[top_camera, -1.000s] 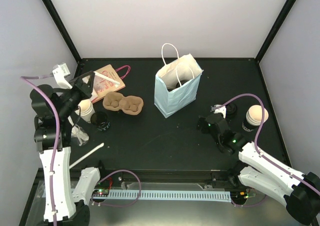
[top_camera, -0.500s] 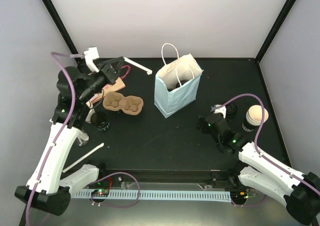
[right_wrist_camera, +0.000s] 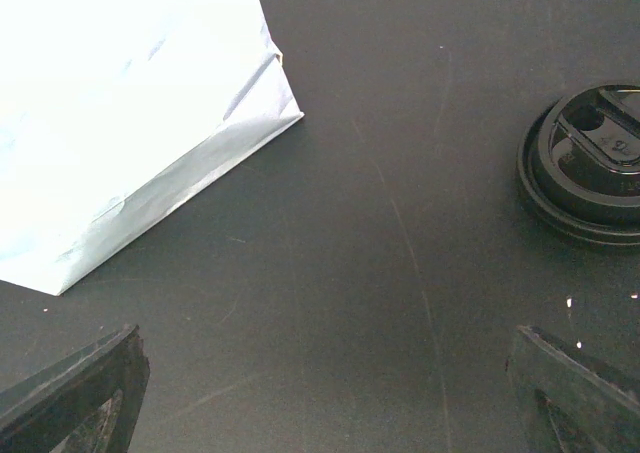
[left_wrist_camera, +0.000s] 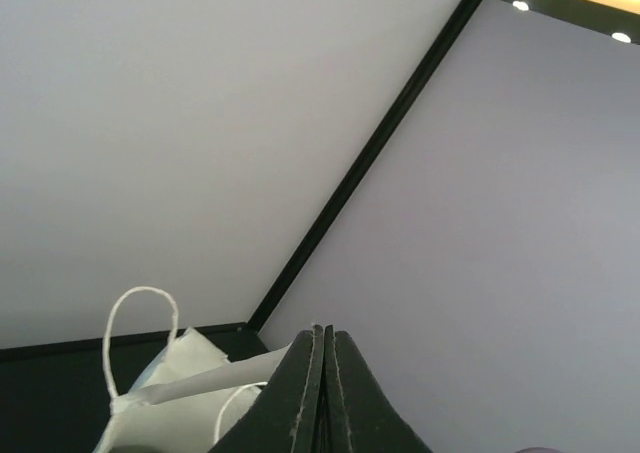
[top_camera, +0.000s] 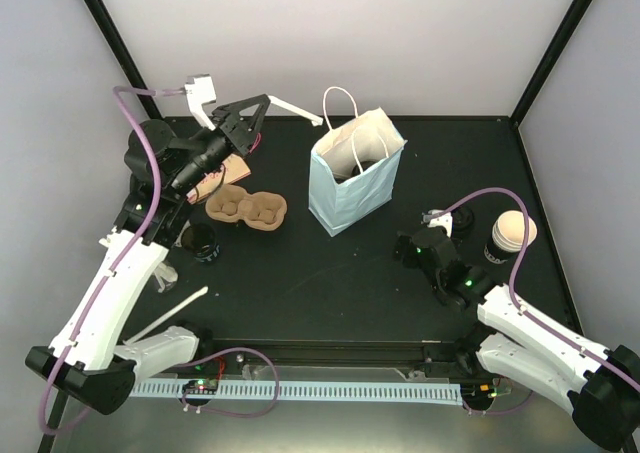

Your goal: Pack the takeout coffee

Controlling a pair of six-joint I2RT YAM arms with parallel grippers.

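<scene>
My left gripper (top_camera: pixel 258 109) is raised above the back left of the table, shut on a white paper-wrapped straw (top_camera: pixel 297 112) that points toward the bag. The light blue paper bag (top_camera: pixel 353 178) stands open in the middle, white handles up. In the left wrist view the shut fingertips (left_wrist_camera: pixel 324 331) sit to the right of the bag (left_wrist_camera: pixel 150 413), with the straw (left_wrist_camera: pixel 190 389) sticking out on the left. A takeout cup (top_camera: pixel 510 234) with a dark sleeve stands at the right. My right gripper (top_camera: pixel 420 241) hovers open and low between bag and cup, holding nothing.
A brown pulp cup carrier (top_camera: pixel 247 208) lies left of the bag, with a black cup (top_camera: pixel 200 241) in front of it. A second white straw (top_camera: pixel 175 311) lies near the front left. A black lid (right_wrist_camera: pixel 590 163) rests flat on the table. A pink-handled packet (top_camera: pixel 222 165) lies at the back left.
My left arm has swung up and to the right, carrying the straw from the left edge toward the bag's opening. The right arm has not moved.
</scene>
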